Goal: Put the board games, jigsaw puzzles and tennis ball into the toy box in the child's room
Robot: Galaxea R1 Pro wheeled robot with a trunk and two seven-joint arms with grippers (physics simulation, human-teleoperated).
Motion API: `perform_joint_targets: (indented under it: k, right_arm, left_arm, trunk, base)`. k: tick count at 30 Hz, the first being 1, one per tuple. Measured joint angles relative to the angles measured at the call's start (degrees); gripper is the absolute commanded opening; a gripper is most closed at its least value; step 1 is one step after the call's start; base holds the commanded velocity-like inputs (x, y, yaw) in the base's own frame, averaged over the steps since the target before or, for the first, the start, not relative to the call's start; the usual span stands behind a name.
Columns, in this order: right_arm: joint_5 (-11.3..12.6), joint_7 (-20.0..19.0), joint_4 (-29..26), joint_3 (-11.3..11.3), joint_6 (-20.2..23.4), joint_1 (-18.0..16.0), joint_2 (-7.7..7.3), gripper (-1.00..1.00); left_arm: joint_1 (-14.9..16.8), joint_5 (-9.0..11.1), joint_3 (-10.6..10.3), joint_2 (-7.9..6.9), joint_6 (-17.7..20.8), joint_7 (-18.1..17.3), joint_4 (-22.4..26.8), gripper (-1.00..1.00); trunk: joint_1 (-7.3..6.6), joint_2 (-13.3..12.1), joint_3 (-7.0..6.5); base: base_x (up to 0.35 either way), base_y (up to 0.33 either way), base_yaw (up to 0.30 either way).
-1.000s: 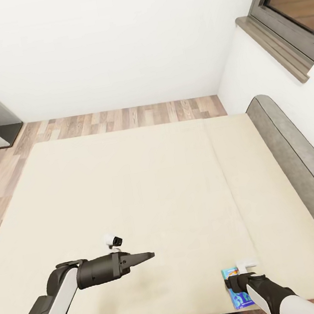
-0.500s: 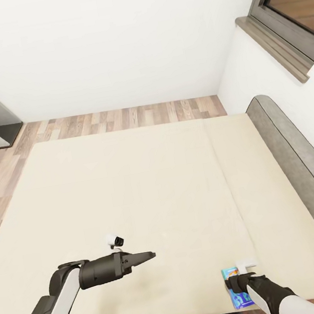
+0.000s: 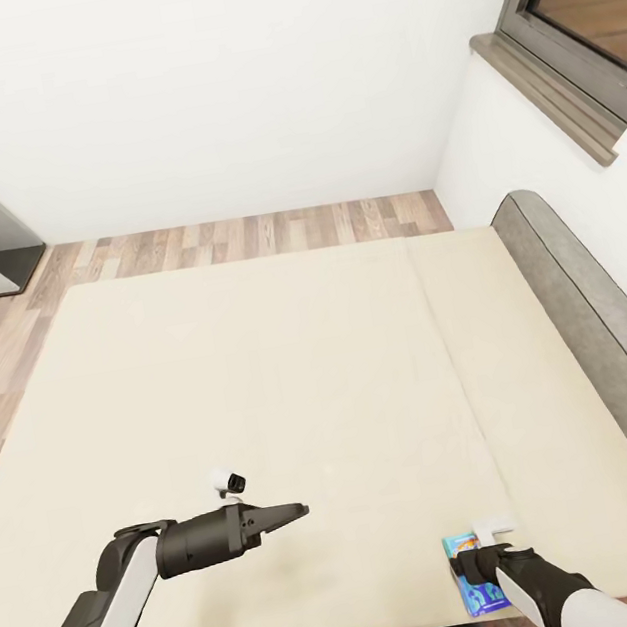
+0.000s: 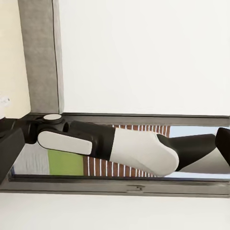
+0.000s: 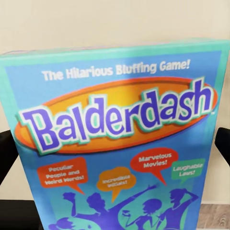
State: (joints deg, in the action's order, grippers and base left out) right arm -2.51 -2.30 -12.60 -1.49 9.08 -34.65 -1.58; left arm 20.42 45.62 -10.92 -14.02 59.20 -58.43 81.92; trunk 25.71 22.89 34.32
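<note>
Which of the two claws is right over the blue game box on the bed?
The right claw, at the bed's near edge over the Balderdash box. The left claw hangs over bare mattress.

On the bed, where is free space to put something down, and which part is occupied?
Most of the bed is bare: the wide beige stretch from the far edge down to the left gripper, and the narrower strip along the grey headboard. The near right corner is taken, where the right gripper sits over the blue board game.
</note>
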Motion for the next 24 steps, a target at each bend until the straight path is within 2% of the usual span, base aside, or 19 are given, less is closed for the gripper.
perform_joint_targets:
  k: [19, 20, 24]
  right_arm:
    - [0.1, -0.7, 0.0, 0.2, 0.4, 0.0, -0.18, 1.0]
    - [0.7, -0.4, 0.0, 0.9, 0.6, 0.0, -0.2, 1.0]
    - [0.7, -0.4, 0.0, 0.9, 0.6, 0.0, -0.21, 1.0]
  left_arm:
    - [0.0, 0.0, -0.1, -0.02, 0.0, 0.0, 0.0, 1.0]
    - [0.0, 0.0, -0.1, -0.02, 0.0, 0.0, 0.0, 1.0]
    - [0.0, 0.0, -0.1, -0.02, 0.0, 0.0, 0.0, 1.0]
  trunk:
    - [0.0, 0.0, -0.27]
    - [0.0, 0.0, -0.3]
    - [0.01, 0.0, -0.36]
  base:
    - [0.0, 0.0, 0.0]
    - [0.0, 0.0, 0.0]
    - [0.0, 0.0, 0.0]
